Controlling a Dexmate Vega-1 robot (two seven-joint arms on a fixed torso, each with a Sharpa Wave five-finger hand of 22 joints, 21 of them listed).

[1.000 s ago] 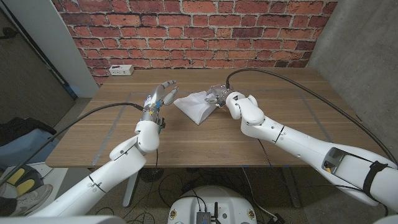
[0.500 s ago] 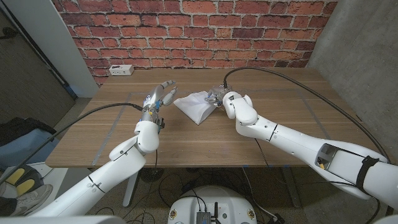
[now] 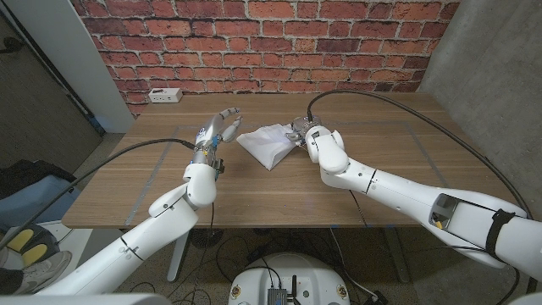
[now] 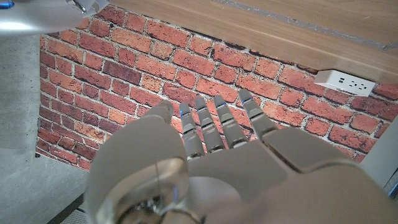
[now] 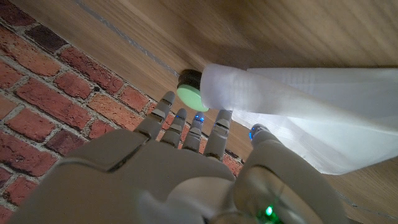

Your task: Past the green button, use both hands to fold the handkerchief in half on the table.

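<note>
A white handkerchief [image 3: 266, 144] lies crumpled and partly folded on the wooden table [image 3: 381, 161], near its middle. My right hand [image 3: 304, 131] is at the cloth's right edge. Its fingers [image 5: 186, 127] reach out straight and slightly apart toward the green button [image 5: 191, 96]. A corner of the handkerchief [image 5: 298, 118] lies over one side of that button, and the thumb is beside the cloth with nothing pinched that I can see. My left hand [image 3: 217, 129] is raised a little left of the cloth, fingers [image 4: 214, 124] spread and holding nothing.
A white power strip [image 3: 163, 95] sits at the table's back left corner, against the brick wall [image 3: 279, 42]. Thin tape lines [image 3: 152, 182] mark the tabletop. The table's right half [image 3: 423, 148] is bare wood.
My right hand has shifted slightly at the cloth's right edge, its forearm swinging a little. The left hand and the handkerchief have stayed where they were.
</note>
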